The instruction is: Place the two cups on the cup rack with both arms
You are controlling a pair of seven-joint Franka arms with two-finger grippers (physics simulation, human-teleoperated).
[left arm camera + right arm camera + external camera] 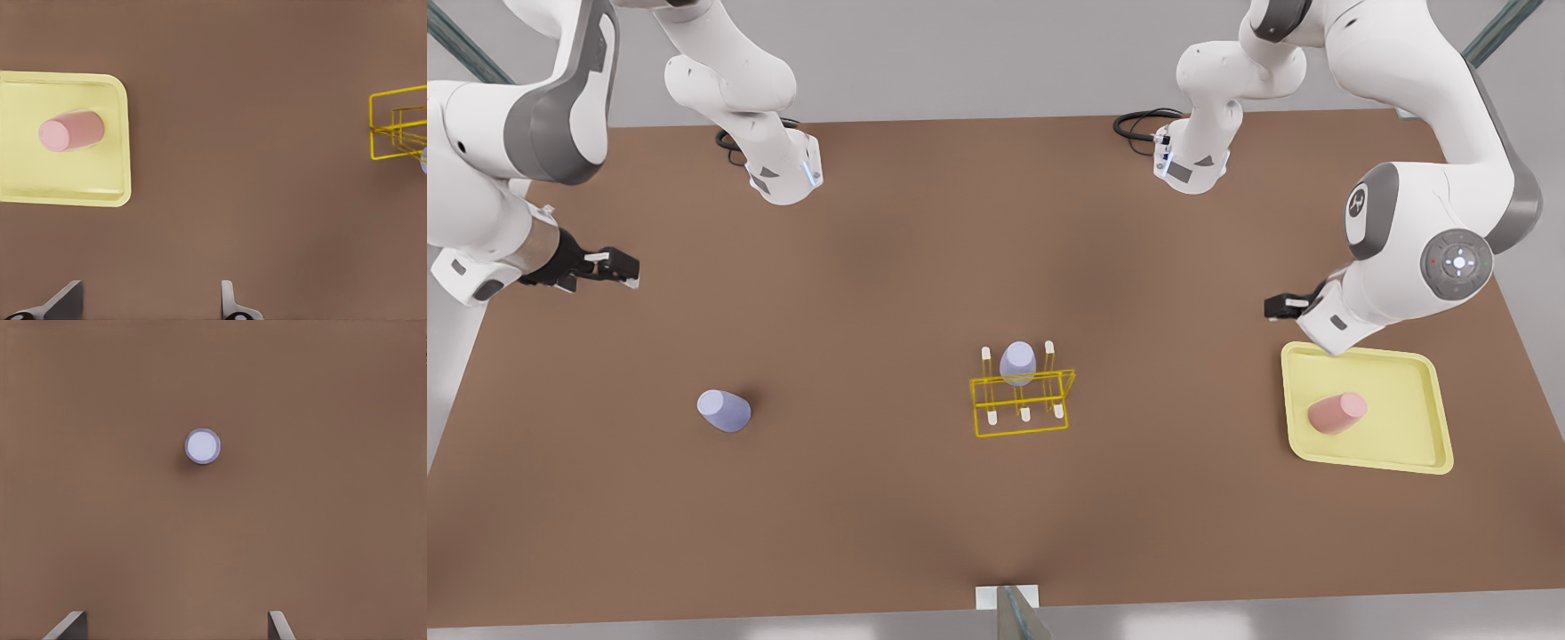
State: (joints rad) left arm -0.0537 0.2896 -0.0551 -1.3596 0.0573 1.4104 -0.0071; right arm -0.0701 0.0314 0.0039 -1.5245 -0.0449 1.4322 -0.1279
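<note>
Where the front view's left edge meets the brown table [871, 533], at upper left: right gripper [618, 265], raised over bare tabletop, fingers [70, 623] spread wide, nothing between them. Well apart from it, toward lower left of the frame: loose lavender cup [724, 411], alone on the table, touching nothing; seen from straight above in the right wrist view as a pale round disc [202, 445], clear of both fingertips.

At centre frame: cup rack [1021, 404], yellow wire with white-tipped pegs, already carrying a second lavender cup [1017, 363] over the middle peg of the back row; other pegs bare.

At right of the frame, mid-height: left gripper [1278, 307], just beyond the far left corner of the pale-yellow tray [1432, 382], also opened wide and holding nothing, fingers [230, 300] far apart in the left wrist view. Inside the tray, near its left side: pink cup [1337, 413], untouched, well apart from the rack.
</note>
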